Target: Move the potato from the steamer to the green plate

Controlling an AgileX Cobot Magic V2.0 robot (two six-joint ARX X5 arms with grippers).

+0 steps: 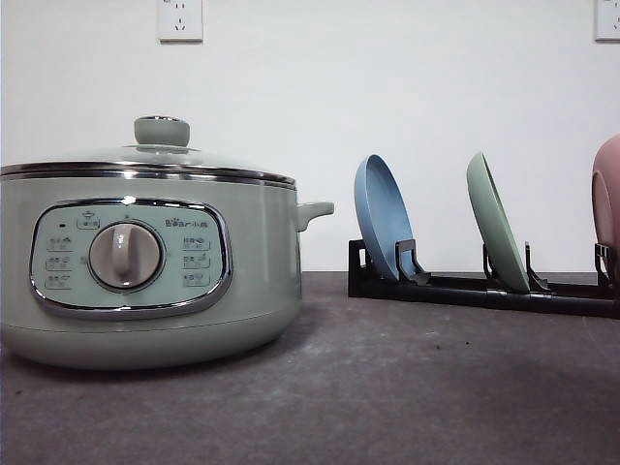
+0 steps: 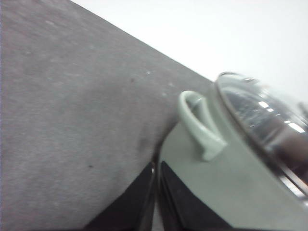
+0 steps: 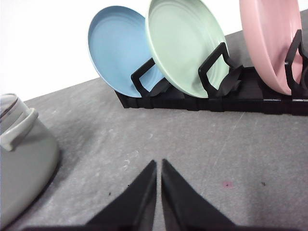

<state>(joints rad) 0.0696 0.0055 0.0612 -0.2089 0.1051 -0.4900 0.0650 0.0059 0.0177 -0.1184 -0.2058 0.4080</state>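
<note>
- Evidently the potato cannot be made out; the steamer (image 1: 145, 262) sits at the left of the table with its glass lid (image 1: 145, 160) on, and the glass is too glary in the left wrist view to see through.
- Squat and sage-green, the steamer has a chrome rim, a chrome-framed panel with a round dial (image 1: 126, 256), and a curved side handle (image 2: 199, 125).
- Right of it, past a stretch of bare table, a black rack (image 1: 484, 288) holds three plates on edge: the blue plate (image 3: 118, 48), the green plate (image 3: 185, 45) and the pink plate (image 3: 269, 41), each apart from the next.
- Matte and ridged inside, the green plate leans in the middle slot.
- Wide grey, felt-like table (image 1: 387, 387) lies open in front of the rack.
- Pressed together and empty, the left gripper (image 2: 157, 192) sits just beside the steamer's wall.
- Likewise closed on nothing, the right gripper (image 3: 159, 187) hangs over bare table.
</note>
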